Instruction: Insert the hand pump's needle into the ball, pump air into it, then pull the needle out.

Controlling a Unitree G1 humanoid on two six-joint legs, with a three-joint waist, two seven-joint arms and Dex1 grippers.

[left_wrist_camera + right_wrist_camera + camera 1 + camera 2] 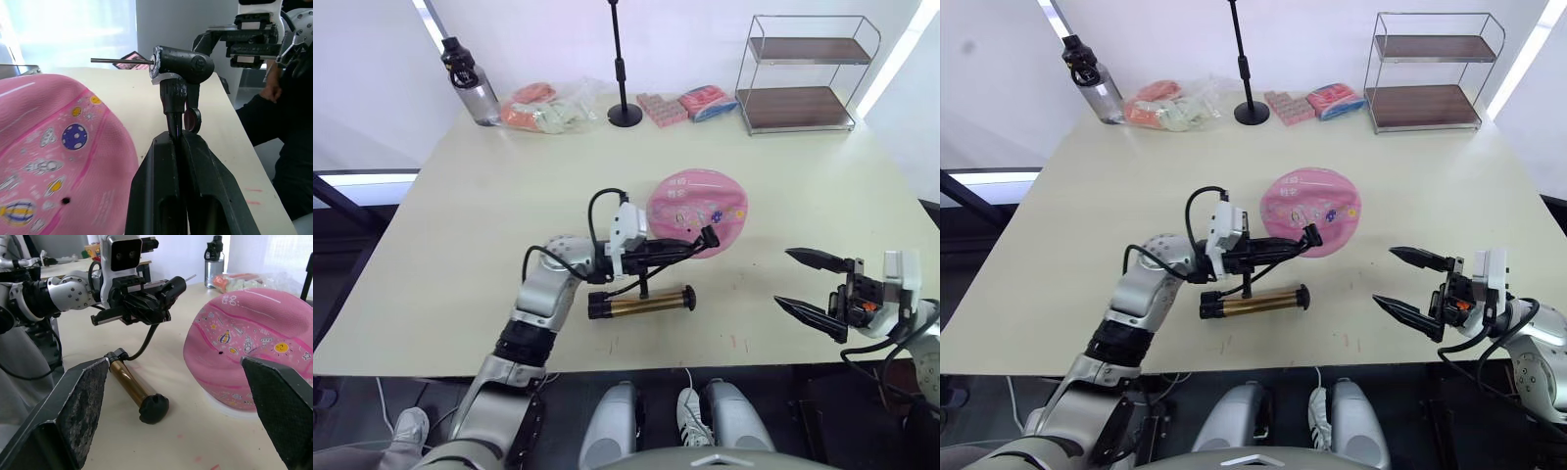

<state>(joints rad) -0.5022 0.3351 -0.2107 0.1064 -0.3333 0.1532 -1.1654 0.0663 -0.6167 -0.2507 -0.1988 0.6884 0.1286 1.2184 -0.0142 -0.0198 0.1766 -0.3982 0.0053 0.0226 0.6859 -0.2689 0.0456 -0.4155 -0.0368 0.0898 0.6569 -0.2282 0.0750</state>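
Note:
The pink ball (697, 209) with cartoon prints lies flattish in the middle of the table, a small dark valve hole (65, 200) on its side. The hand pump (641, 304) lies flat on the table in front of it, bronze barrel with black ends. My left gripper (698, 241) is shut on the thin black hose just behind the needle head (183, 62). The needle (122, 61) sticks out bare, just above the ball's near edge. My right gripper (808, 284) hovers open over the table to the right of the pump, nothing between its fingers (83, 401).
Along the far edge stand a water bottle (470, 83), a clear bag of packets (548, 106), a tall black stand (625, 69), pink packets (705, 101) and a two-tier wire shelf (803, 73). Bare tabletop (480, 225) lies left of the ball.

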